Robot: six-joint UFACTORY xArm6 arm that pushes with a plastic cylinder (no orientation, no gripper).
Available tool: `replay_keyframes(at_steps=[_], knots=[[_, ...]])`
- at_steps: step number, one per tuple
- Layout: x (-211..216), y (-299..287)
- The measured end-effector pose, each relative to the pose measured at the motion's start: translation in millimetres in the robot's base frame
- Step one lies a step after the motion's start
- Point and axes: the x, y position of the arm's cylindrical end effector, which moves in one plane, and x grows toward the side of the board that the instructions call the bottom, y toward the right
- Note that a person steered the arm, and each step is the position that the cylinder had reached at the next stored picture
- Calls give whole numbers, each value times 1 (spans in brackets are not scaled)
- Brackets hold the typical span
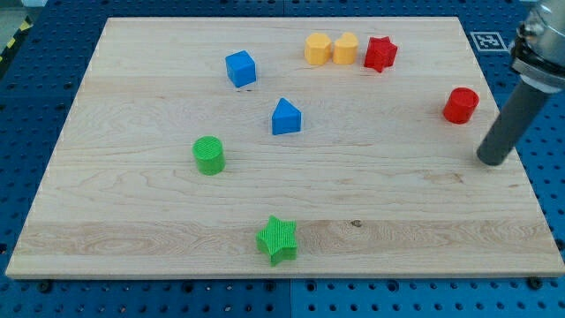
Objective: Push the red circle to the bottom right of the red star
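The red circle [460,105] is a short red cylinder near the board's right edge. The red star [380,54] sits near the view's top, to the upper left of the circle and just right of two yellow blocks. My tip [493,161] rests on the board near the right edge, below and a little right of the red circle, apart from it.
A yellow hexagon [317,49] and a yellow heart [345,48] stand touching, left of the red star. A blue cube [240,68], a blue pointed block [285,117], a green cylinder [209,155] and a green star [277,239] lie further left. The wooden board [132,221] ends just right of my tip.
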Motion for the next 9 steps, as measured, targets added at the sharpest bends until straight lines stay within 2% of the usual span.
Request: replay_keyframes(at_steps=[3,5,8,9], knots=[[-70,-5],[-100,-5],[-81,-5],[-82,-23]])
